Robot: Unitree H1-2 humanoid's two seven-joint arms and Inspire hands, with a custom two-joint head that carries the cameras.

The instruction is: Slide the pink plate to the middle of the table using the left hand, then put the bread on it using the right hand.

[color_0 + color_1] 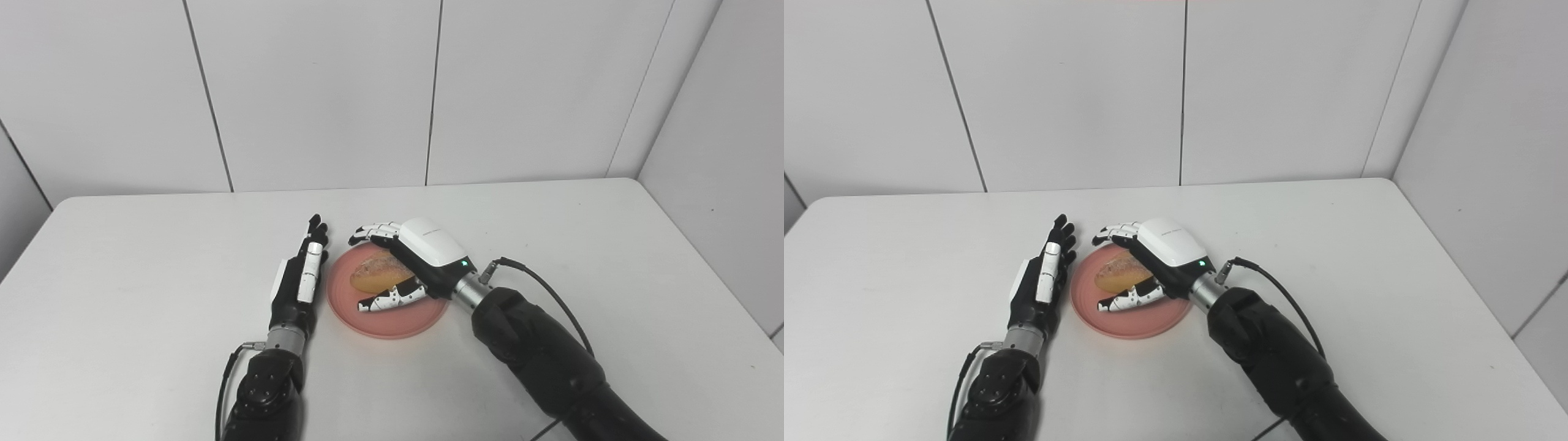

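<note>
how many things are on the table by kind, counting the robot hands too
pink plate: 1
bread: 1
robot hands: 2, the left robot hand open beside the plate, the right robot hand around the bread
total: 4

The right hand [409,262] cups the bread [380,274] over the pink plate [392,321], left hand [300,278] flat just beside its rim.

Pink plate [392,321] – smooth, matt, plastic look. Bread [376,274] – rough, floury crust. Right hand [409,262] – glossy white plastic shell, black-and-white fingers, bare metal wrist. Left hand [298,282] – black, matt. Table [153,257] – matt white.
</note>
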